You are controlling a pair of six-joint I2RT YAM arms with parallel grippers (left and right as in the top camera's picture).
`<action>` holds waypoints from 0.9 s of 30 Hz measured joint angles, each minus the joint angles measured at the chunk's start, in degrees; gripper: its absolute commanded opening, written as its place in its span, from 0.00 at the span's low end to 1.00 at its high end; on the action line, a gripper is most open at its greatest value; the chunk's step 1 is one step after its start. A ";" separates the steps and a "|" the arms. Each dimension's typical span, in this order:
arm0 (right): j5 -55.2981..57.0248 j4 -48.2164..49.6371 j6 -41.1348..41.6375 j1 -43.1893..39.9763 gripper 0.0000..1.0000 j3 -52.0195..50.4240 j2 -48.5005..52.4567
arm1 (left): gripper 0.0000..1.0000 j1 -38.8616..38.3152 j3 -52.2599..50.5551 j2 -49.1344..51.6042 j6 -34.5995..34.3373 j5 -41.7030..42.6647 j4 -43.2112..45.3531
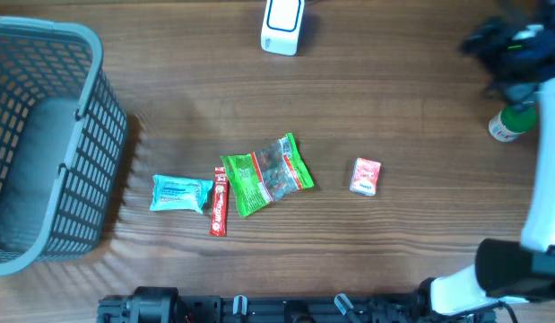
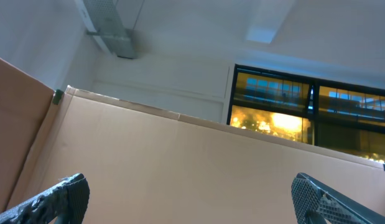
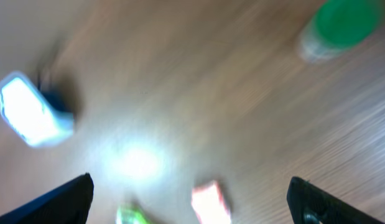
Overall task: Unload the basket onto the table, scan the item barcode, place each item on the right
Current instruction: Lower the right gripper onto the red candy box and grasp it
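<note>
A white barcode scanner (image 1: 282, 26) stands at the table's far middle. Several items lie mid-table: a blue packet (image 1: 180, 193), a red stick pack (image 1: 220, 203), a green snack bag (image 1: 264, 175) and a small pink packet (image 1: 366, 176). A green-capped bottle (image 1: 512, 124) stands at the right edge. My right gripper (image 3: 191, 194) hangs open and empty above the table, its view blurred, with the scanner (image 3: 32, 113), the pink packet (image 3: 211, 202) and the bottle (image 3: 336, 25) below it. My left gripper (image 2: 191, 198) is open and empty, facing a cardboard wall.
A grey mesh basket (image 1: 91, 135) fills the left side. The right arm (image 1: 510, 45) shows as a dark blur at the far right, just beyond the bottle. Arm bases (image 1: 143, 307) line the near edge.
</note>
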 measured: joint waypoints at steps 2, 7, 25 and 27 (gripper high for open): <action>-0.20 -1.68 -0.24 6.16 1.00 -1.70 0.61 | 1.00 0.00 0.00 0.00 0.00 0.02 0.20; -0.33 1.09 2.10 18.82 1.00 -12.48 3.48 | 1.00 0.00 0.00 0.00 0.00 0.00 1.88; 3.08 23.76 8.96 28.59 0.86 -46.38 3.67 | 1.00 0.00 0.02 0.00 0.00 0.02 2.36; 4.33 25.57 8.48 29.09 0.79 -48.26 3.67 | 1.00 0.00 0.00 0.00 0.00 0.02 2.34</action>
